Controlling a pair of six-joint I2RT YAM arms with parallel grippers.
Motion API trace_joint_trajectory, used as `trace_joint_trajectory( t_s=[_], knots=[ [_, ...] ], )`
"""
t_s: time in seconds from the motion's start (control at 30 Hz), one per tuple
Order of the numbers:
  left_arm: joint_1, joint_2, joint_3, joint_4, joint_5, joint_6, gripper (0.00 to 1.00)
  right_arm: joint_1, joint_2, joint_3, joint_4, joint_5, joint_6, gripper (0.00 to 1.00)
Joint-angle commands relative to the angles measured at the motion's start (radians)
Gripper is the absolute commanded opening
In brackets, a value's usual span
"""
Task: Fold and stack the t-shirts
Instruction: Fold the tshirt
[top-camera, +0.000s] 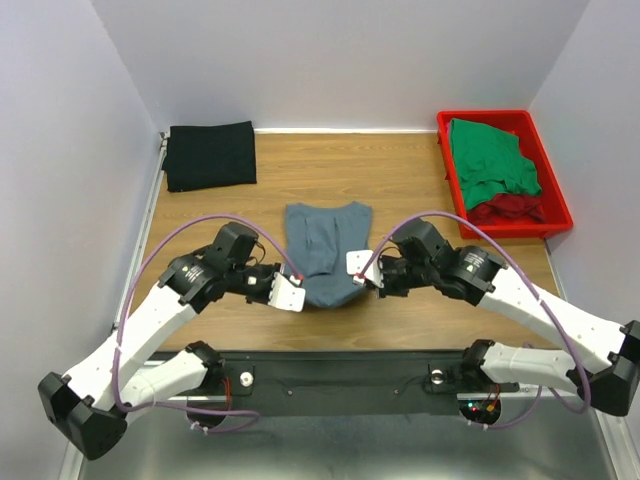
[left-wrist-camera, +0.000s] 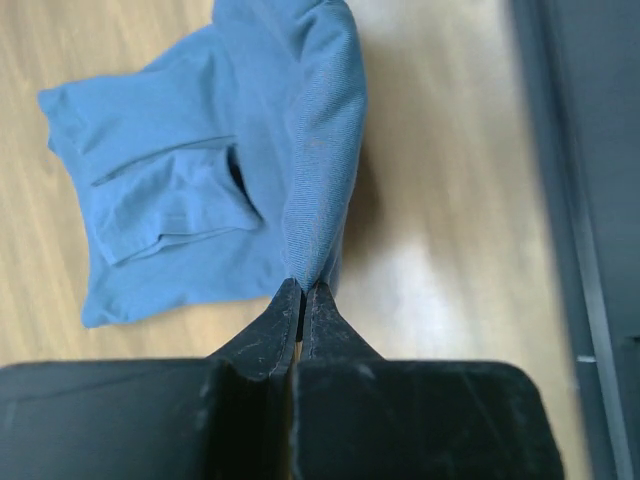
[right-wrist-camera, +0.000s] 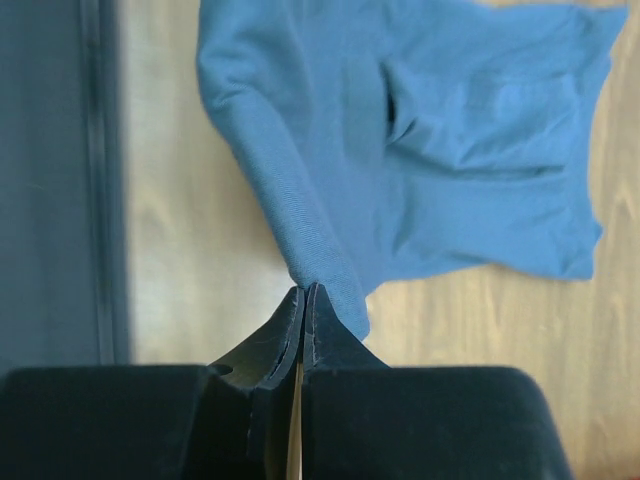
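The slate blue-grey t-shirt (top-camera: 327, 245) lies partly folded on the wooden table, its near end lifted. My left gripper (top-camera: 297, 288) is shut on its near left corner; the cloth (left-wrist-camera: 320, 190) rises from the fingertips in the left wrist view. My right gripper (top-camera: 360, 272) is shut on its near right corner, where the cloth (right-wrist-camera: 300, 200) hangs from the tips. A black t-shirt (top-camera: 210, 155) lies folded at the far left. A green t-shirt (top-camera: 490, 160) lies on a dark red t-shirt (top-camera: 515, 208) in the tray.
A rigid red plastic tray (top-camera: 555, 190) stands at the far right against the wall. White walls close the table on three sides. A dark metal rail (top-camera: 340, 370) with both arm bases runs along the near edge.
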Motion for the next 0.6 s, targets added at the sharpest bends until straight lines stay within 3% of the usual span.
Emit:
trace_joint_trajectory(
  t_s=[0.0, 0.23, 0.43, 0.57],
  knots=[
    [-0.030, -0.046, 0.041, -0.137, 0.059, -0.096, 0.00, 0.043, -0.041, 0.072, -0.074, -0.005, 0.155, 0.01],
    [-0.021, 0.036, 0.141, -0.099, 0.027, -0.186, 0.00, -0.001, 0.037, 0.129, -0.043, 0.092, 0.076, 0.01],
    [0.209, 0.301, 0.232, -0.053, 0.139, -0.026, 0.00, -0.264, 0.256, 0.201, -0.003, -0.104, -0.087, 0.01],
    [0.305, 0.516, 0.300, 0.002, 0.164, 0.023, 0.00, -0.338, 0.419, 0.245, 0.049, -0.162, -0.170, 0.00]
  ],
)
